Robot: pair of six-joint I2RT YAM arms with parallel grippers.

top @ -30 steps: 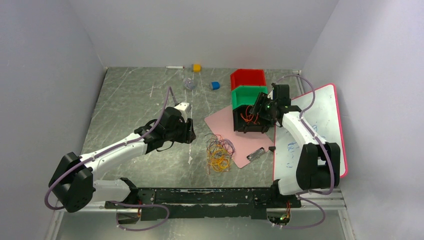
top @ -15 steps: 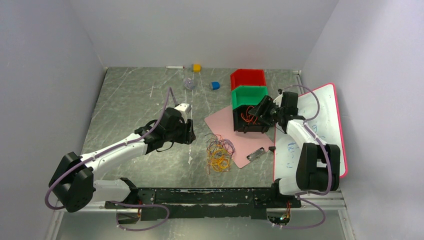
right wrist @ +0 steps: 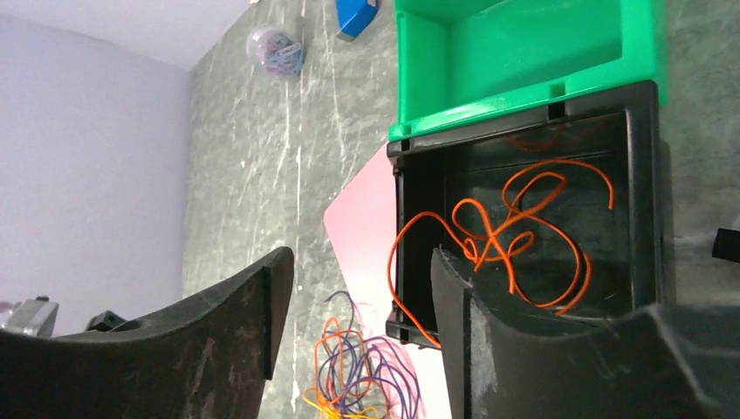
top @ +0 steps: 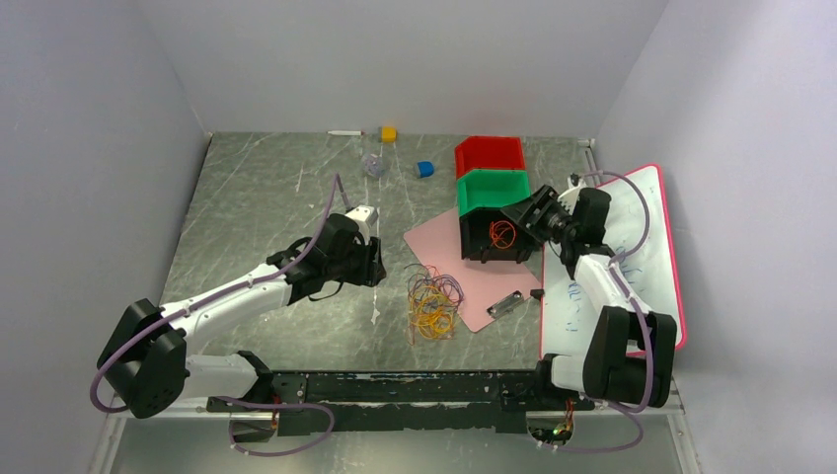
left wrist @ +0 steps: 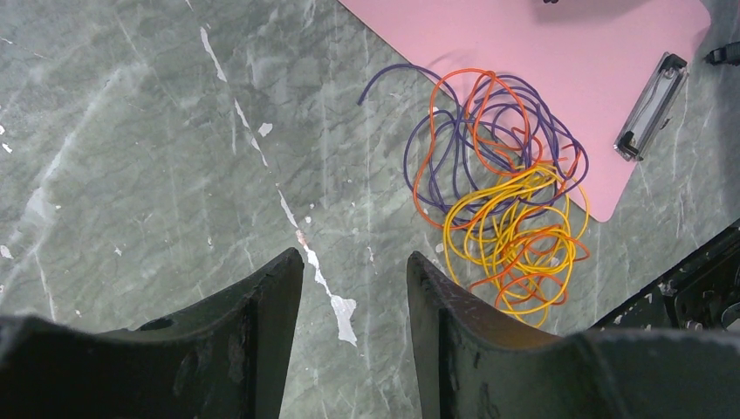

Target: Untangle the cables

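Cables (left wrist: 502, 227) in orange, yellow and purple lie knotted in one loose heap near the near edge of the worktop (top: 257, 197), about midway along it. The heap partly overlaps the near-left corner of a pink clipboard (top: 464, 267). One orange cable (right wrist: 506, 231) lies apart from the rest, curled alone inside a black bin (right wrist: 641, 201) toward the right edge. My reading is that this bin serves as the drop-off for separated strands. Beyond it, toward the far edge, a green bin (top: 491, 188) and a red bin (top: 489, 153) sit in line, perhaps kept for the other colours.

The right arm's fingers (right wrist: 462, 297) are spread and hold nothing. They hang over the black bin and face into it, a pose suited to dropping things there. The left arm's fingers (left wrist: 275, 297) are also spread and empty. They hover over the worktop left of the heap, near but not touching it, placed, I judge, to reach in for another strand. The purple end trailing out toward the far-left looks the easiest grip, since the yellow and orange loops interlock more tightly.
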